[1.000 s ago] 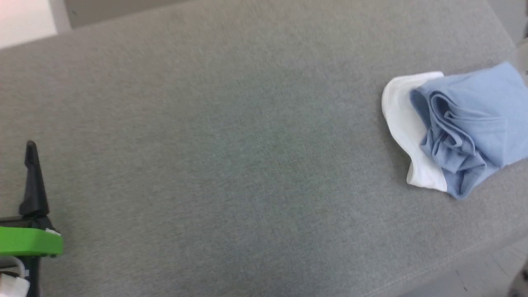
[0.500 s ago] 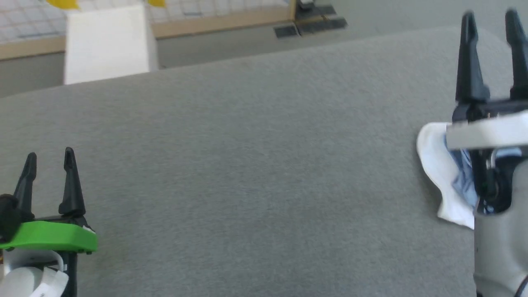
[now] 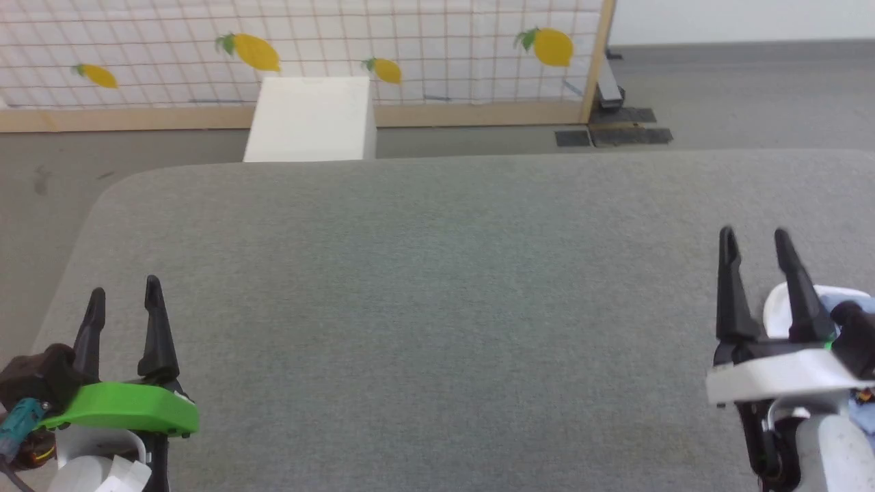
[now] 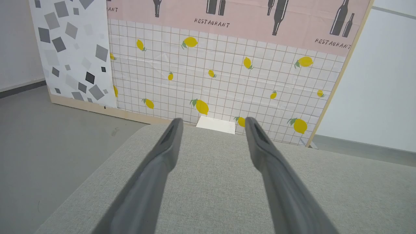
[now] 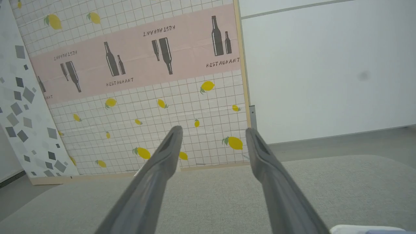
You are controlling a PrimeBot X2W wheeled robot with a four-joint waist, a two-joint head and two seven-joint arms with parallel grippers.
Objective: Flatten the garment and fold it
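Compared with a second ago, my head camera looks higher. Nearest me, the left gripper (image 3: 124, 287) and right gripper (image 3: 753, 234) both stand wide, holding nothing. I see the shirt (image 3: 774, 313) on the grey cushion (image 3: 437, 273), partly behind the right gripper; beyond stand a white box (image 3: 311, 119) and a lemon-print screen (image 3: 424, 48)

The garment (image 3: 774, 313) lay at the right edge of the grey padded surface (image 3: 437, 273). It was white on the side toward the middle of the surface, and light blue cloth showed behind that. The right gripper (image 3: 754, 234) stood in front of it and hid most of it, so its folds could not be told. In the right wrist view, its thin white edge (image 5: 360, 229) with a little blue showed at the bottom right.
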